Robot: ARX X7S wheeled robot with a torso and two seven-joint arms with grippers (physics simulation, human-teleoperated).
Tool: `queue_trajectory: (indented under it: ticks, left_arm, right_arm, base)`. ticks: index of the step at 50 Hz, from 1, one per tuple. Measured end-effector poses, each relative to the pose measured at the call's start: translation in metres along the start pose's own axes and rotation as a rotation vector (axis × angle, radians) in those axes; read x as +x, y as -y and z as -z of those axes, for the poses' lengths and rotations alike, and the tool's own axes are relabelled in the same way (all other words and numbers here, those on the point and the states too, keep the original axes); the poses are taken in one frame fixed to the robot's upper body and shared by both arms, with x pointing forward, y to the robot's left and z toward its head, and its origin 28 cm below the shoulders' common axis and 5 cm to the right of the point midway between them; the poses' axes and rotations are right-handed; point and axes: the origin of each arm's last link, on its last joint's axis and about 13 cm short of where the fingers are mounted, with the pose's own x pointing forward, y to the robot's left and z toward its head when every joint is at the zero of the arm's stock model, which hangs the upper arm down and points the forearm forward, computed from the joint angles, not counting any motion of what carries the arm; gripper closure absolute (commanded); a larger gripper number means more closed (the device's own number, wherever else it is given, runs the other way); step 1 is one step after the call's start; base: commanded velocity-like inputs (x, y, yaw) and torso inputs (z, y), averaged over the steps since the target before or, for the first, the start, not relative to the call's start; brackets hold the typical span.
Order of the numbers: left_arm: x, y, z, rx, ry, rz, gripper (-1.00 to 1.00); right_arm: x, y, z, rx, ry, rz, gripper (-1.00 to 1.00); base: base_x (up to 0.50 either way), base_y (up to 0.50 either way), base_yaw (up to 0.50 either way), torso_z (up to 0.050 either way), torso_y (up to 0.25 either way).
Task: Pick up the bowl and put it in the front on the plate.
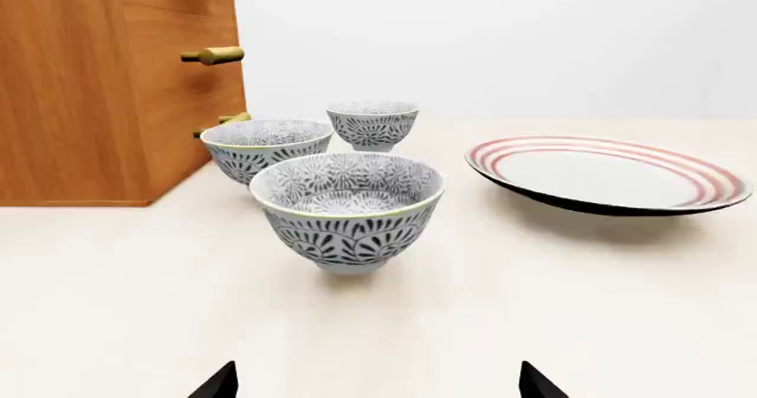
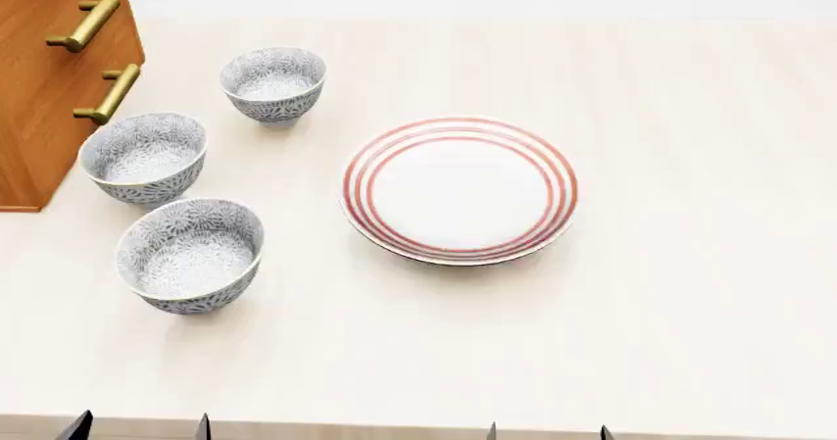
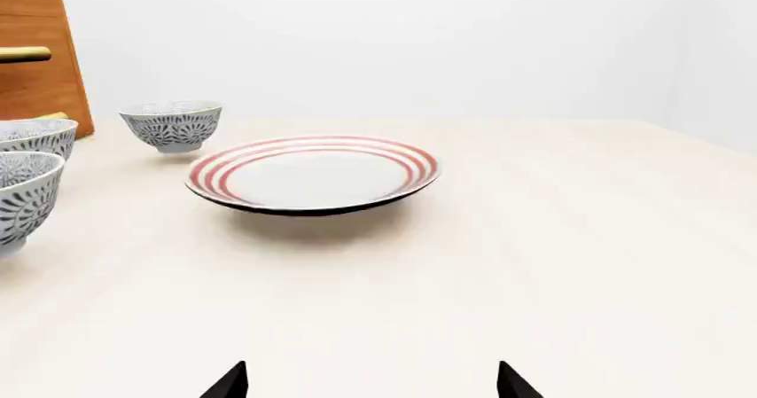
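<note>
Patterned bowl (image 1: 347, 205) stands apart, ahead of spread left tool (image 1: 376, 382).

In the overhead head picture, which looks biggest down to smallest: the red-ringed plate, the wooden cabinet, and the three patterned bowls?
1. Plate, the widest whole thing.
2. Nearest bowl.
3. Middle bowl.
4. Farthest bowl.
The bowls look alike in pattern; the size steps may just be distance from the camera. The cabinet is cut off at the edge, so unranked.

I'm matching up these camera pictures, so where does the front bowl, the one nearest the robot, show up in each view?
Head view: front bowl at lower left.
Left wrist view: centre, largest of three bowls.
Right wrist view: cut off at the left edge.
Shared landmark: the red-ringed plate.
</note>
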Motion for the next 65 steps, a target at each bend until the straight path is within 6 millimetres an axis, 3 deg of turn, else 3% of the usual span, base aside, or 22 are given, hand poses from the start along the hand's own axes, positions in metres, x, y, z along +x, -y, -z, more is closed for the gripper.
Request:
queue_trajectory:
  ticks: [26,32,39,55,65]
  left_arm:
    - [0.001,-0.002,0.0,-0.027,-0.025,-0.018,-1.0]
    - [0.002,-0.005,-0.009,-0.021,-0.009,-0.003,-1.0]
    - [0.002,-0.011,-0.04,-0.017,0.022,0.025,-1.0]
    - [0.001,-0.02,-0.123,-0.034,0.091,0.078,-1.0]
    - [-0.001,-0.023,-0.161,-0.052,0.122,0.127,-1.0]
  right_arm:
    - [-0.002,0.0,0.0,0.002,0.017,0.03,-1.0]
    - [-0.002,0.002,-0.007,0.0,0.011,0.044,-1.0]
    - [-0.002,0.008,-0.036,-0.007,0.029,0.054,-1.0]
    - [-0.008,0.025,-0.127,0.006,0.1,0.031,-1.0]
    - [-0.015,0.028,-0.165,-0.007,0.149,-0.004,-1.0]
  base:
    - [0.0,0.0,0.0,0.0,0.0]
    - [0.0,0.0,0.0,0.0,0.0]
    - [0.0,0.0,0.0,0.0,0.0]
    - [0.0,0.0,0.0,0.0,0.0]
    - [0.31,0.0,0.0,0.0,0.0]
